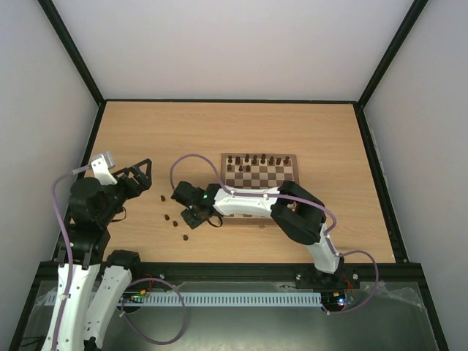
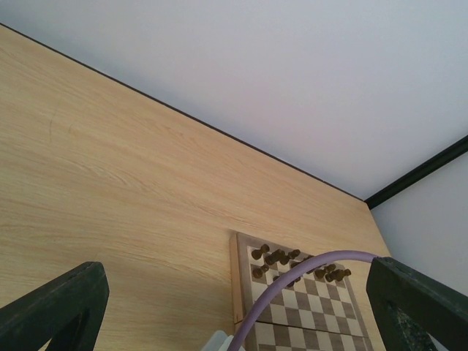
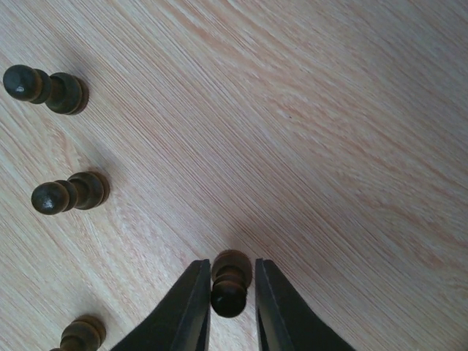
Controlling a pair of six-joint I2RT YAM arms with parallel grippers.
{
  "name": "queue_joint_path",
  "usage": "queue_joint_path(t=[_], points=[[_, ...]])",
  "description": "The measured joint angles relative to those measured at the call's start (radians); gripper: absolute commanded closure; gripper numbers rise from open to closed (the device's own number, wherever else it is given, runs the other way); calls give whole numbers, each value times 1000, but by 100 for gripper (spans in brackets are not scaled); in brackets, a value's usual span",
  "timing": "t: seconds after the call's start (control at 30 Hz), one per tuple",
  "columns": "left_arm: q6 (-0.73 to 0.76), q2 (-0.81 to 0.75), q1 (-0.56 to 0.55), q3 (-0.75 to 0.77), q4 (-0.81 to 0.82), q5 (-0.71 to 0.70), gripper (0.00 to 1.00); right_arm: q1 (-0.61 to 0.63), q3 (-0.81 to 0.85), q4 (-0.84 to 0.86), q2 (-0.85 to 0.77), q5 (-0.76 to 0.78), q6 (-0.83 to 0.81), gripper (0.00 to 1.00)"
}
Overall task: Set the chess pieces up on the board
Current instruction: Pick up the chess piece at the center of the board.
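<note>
Right gripper (image 3: 230,267) fingers straddle a tiny dark brown wooden pawn (image 3: 230,289) standing on the table, left of the checkered wooden chessboard (image 1: 259,175); can't tell if clamped yet. Risk: an off-centre squeeze tips or squirts it out. Left gripper (image 1: 140,174) is splayed and empty.

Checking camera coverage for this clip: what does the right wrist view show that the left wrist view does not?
Only the right wrist view: the right gripper, its fingers closely flanking one dark pawn standing on the table, contact unclear, with three loose pawns nearby. Only the left wrist view: the board with dark pieces on its far rows, a purple cable, the wall, and the left gripper, fingers wide apart. Both: the wooden table.
</note>
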Motion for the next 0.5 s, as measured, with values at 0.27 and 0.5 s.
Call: queue_joint_path(t=[0.27,0.5], points=[[0,-2,0,0,0,0,1,0,0,0,1,15,4,91],[0,-2,0,-5,2,0,0,-25,-5,-51,-52,103,4,91]])
